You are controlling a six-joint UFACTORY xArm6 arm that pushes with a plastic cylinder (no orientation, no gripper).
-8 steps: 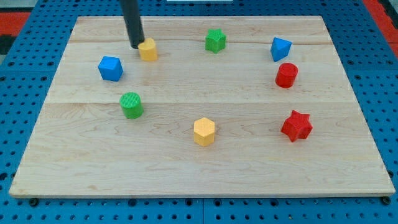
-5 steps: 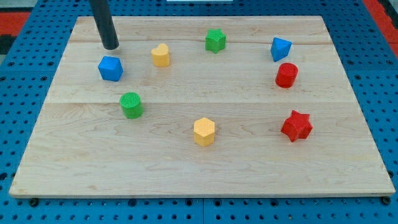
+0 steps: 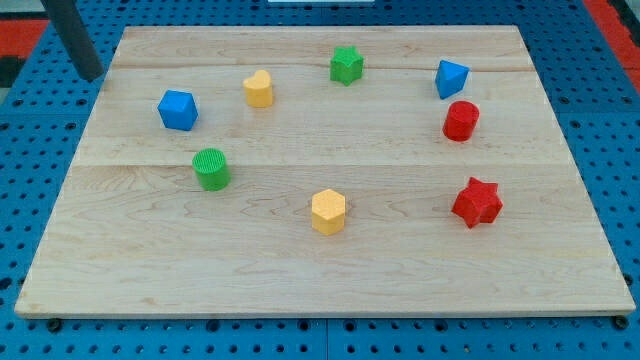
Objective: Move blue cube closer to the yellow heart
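Note:
The blue cube sits on the wooden board at the upper left. The yellow heart lies to its right and a little higher, a gap of about one block between them. My tip is at the board's left edge, up and to the left of the blue cube, touching no block.
A green cylinder stands below the blue cube. A green star-like block is at top centre, a second blue block and a red cylinder at the right, a red star lower right, a yellow hexagon bottom centre.
My tip moved left from beside the yellow heart, past the blue cube, to the board's left edge. The heart shifted slightly right and down early on; the blue cube has not moved.

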